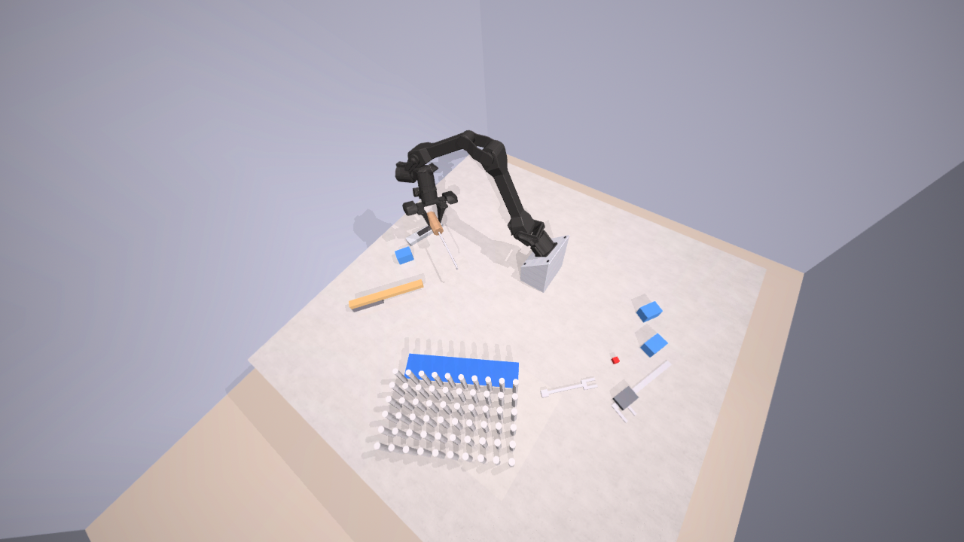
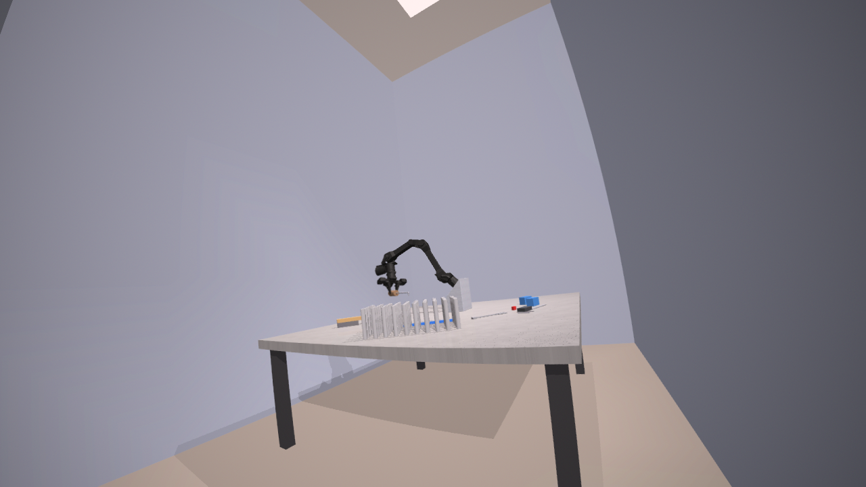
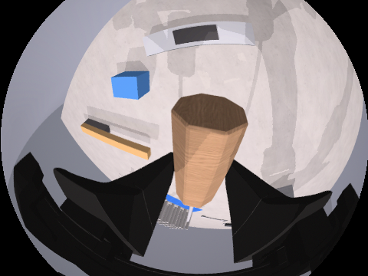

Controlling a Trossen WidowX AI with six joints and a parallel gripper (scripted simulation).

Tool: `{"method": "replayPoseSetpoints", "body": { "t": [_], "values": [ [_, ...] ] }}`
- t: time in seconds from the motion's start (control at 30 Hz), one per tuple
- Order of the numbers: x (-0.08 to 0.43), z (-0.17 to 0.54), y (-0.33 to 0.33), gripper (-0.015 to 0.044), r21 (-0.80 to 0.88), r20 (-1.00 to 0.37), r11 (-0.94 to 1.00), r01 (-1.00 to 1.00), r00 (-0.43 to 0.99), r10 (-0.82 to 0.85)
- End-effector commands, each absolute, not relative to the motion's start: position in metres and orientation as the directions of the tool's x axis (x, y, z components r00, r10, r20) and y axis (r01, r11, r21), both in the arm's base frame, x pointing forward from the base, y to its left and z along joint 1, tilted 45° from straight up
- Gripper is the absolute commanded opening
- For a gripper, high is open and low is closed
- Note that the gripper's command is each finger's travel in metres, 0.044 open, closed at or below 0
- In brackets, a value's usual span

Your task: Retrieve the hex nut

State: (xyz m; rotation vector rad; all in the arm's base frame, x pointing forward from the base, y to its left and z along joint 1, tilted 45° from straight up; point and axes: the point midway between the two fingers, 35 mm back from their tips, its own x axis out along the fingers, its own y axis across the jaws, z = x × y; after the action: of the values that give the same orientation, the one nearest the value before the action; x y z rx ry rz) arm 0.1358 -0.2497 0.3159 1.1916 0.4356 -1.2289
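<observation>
My gripper point(image 1: 432, 219) point(image 2: 393, 291) point(image 3: 201, 160) is shut on the wooden handle of a tool point(image 1: 435, 223) point(image 2: 393, 293) point(image 3: 207, 153). The tool's thin metal shaft sticks out from the handle, toward the spacer side in the wrist view. The tool is held above the table, beyond the spacer field at the back left in the top view. The metal spacers point(image 1: 443, 406) point(image 2: 396, 320) point(image 3: 174, 216) stand upright in rows. The blue taped strip point(image 1: 465, 367) point(image 2: 433, 322) lies along their arm-facing side. The hex nut cannot be made out among the spacers.
Near the gripper are a grey-white flat piece point(image 1: 413, 239) point(image 3: 234, 35), a blue block point(image 1: 404, 255) point(image 3: 126, 87) and an orange bar point(image 1: 385, 295) point(image 3: 119, 143). A white fork point(image 1: 568, 387), a red cube point(image 1: 614, 360), two blue blocks point(image 1: 649, 311) and a dark-headed tool point(image 1: 625, 397) lie right of the field.
</observation>
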Motion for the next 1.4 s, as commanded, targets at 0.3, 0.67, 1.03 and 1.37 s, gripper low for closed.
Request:
{"method": "replayPoseSetpoints", "body": {
  "t": [0.3, 0.67, 1.03, 1.37],
  "values": [
    [0.140, 0.303, -0.263, 0.0000, 0.455, -0.807, -0.120, 0.882, 0.352, -0.473],
    [0.142, 0.294, -0.273, 0.0000, 0.455, -0.807, -0.120, 0.882, 0.352, -0.473],
    [0.143, 0.284, -0.283, 0.0000, 0.455, -0.807, -0.120, 0.883, 0.352, -0.474],
    [0.144, 0.275, -0.292, 0.0000, 0.454, -0.808, -0.120, 0.883, 0.352, -0.474]
  ]
}}
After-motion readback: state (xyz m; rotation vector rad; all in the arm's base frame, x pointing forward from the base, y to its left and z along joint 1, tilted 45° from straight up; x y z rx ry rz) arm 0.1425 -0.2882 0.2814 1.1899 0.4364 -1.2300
